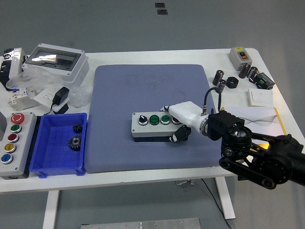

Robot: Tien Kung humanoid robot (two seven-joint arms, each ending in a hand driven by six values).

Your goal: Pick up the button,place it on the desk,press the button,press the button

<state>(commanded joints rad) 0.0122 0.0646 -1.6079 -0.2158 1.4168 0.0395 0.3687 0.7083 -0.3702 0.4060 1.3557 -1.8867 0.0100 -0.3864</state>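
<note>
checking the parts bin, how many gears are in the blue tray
2. One small black metal gear lies toward the far side of the blue plastic tray; a larger black gear sits just nearer. None seem hidden.
</note>
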